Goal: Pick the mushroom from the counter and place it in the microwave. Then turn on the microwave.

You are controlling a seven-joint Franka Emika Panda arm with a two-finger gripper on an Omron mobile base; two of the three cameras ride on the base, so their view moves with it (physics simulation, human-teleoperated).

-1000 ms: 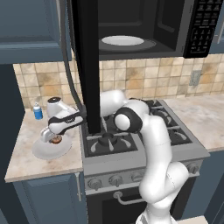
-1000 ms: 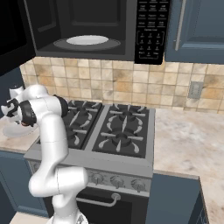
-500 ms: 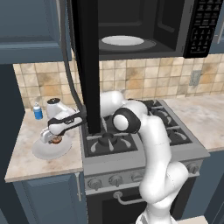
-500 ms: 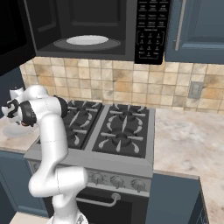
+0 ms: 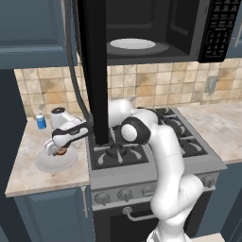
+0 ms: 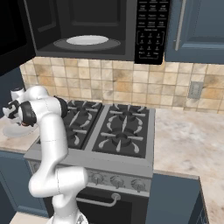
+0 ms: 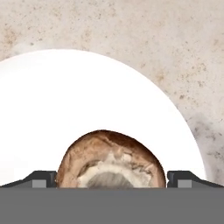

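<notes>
From the left base view, the gripper hangs right over the mushroom on the white plate, on the counter left of the stove, while the microwave waits overhead with its door open. Along the hand, the mushroom sits between the spread-apart tips, so I'd lower straight, keep it centred and close gently so it doesn't roll off the plate.

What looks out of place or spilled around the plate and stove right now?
Nothing stands out. The mushroom sits on the white plate, the open end effector straddles it, and the microwave door is open.
</notes>
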